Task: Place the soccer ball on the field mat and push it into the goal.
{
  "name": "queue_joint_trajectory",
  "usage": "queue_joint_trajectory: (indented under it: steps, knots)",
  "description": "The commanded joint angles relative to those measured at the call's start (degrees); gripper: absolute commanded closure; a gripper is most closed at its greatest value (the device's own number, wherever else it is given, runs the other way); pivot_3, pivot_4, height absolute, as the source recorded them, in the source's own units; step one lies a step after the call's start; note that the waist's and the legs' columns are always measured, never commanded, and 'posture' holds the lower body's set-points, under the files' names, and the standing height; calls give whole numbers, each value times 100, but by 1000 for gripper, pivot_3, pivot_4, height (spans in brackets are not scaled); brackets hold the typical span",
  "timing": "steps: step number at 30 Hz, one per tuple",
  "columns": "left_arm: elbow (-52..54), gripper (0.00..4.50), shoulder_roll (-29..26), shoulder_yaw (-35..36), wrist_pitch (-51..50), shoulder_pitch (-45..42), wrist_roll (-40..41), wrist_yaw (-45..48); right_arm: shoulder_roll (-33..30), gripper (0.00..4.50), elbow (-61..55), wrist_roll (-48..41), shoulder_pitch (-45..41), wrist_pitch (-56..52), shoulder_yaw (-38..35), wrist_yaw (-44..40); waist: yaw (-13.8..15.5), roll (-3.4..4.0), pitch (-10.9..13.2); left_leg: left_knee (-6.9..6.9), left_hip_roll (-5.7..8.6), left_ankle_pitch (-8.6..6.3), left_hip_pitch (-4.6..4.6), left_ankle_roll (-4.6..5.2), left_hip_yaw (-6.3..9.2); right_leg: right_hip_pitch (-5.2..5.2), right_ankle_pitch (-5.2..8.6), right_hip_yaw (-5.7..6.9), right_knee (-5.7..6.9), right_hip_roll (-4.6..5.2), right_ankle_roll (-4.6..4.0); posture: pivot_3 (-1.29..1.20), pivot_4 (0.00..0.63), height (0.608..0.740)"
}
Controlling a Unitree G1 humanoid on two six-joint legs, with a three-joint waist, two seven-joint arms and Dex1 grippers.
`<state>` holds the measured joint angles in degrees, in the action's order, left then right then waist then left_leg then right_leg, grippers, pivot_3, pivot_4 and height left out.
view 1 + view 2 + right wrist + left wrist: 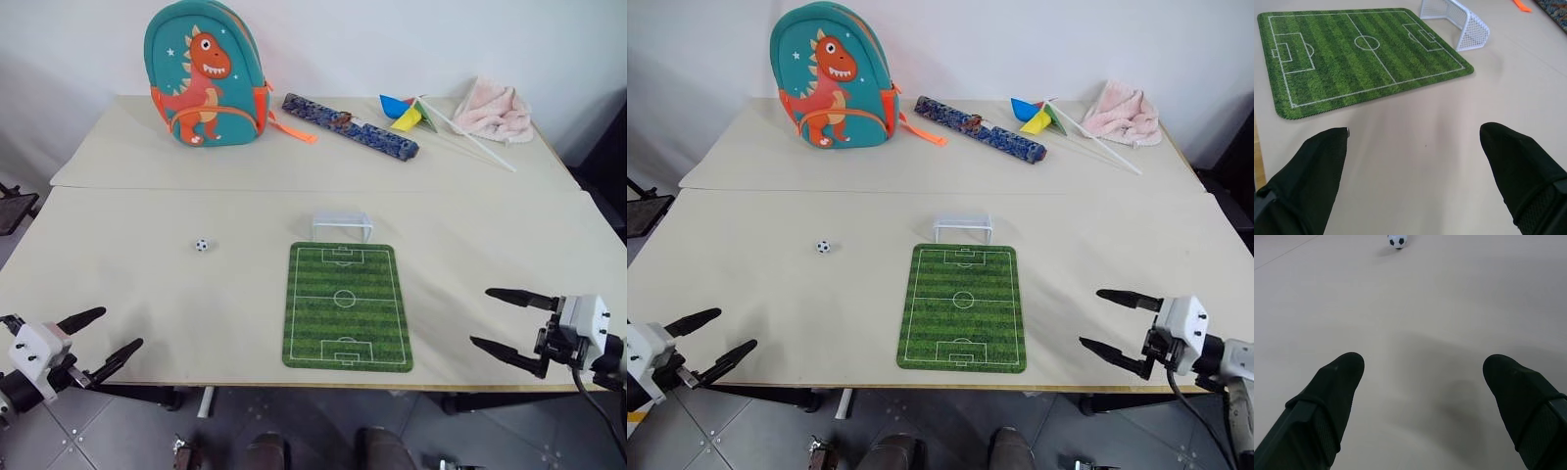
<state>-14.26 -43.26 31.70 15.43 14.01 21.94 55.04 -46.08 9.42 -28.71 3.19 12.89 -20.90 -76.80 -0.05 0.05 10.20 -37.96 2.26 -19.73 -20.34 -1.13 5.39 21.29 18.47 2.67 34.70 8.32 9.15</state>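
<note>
Beige tabletop against a white wall, two boards butted with a seam running across. Nearest, at the front edge: left gripper hovering over the near left corner, fingers spread wide, nothing between them. Right gripper at the near right edge, likewise spread wide and empty, aimed inward toward the field mat. Field mat flat on the table, slightly right of centre, its near short edge close to the table's front edge, long axis running away from the robot. Well apart from both grippers. Soccer ball on bare tabletop to the left of the mat, level with its far end, not touching it; ahead of the left gripper in the left wrist view. Goal upright just beyond the mat's far short edge, mouth facing the mat. Farther back, along the wall: dinosaur backpack standing at left, dark patterned roll lying diagonally, coloured pinwheel on a white stick, pink cloth bunched at the far right.
</note>
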Motion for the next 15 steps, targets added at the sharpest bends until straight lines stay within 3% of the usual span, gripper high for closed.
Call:
queue_joint_trajectory:
  steps: [1, 9, 15]
  knots:
    - [113, 46, -75, 54, -79, -38, 91, 9, -47, 0, -78, -192, 9, 91, -184, -153, 1, 0, 0, 0, 0, 0, 0, 0, 0, 0, 0, 0, 0, 0, 0, 0, 150, 740]
    - [154, 46, 439, 464, -1570, -782, 1202, -797, 794, 0, -1886, -1435, -64, -879, -140, 711, 5, 3, 1, -2, -18, 3, 0, -6, 2, 11, 0, -5, 18, 3, 0, 0, 150, 740]
    - [466, 46, 1096, -122, -1631, -1074, 929, -1120, 1503, 0, -2793, -1693, 489, -635, -3, 633, 60, 2, 1, -3, -9, 3, -3, -5, 7, 10, -2, -4, 35, 6, 3, 0, 150, 740]
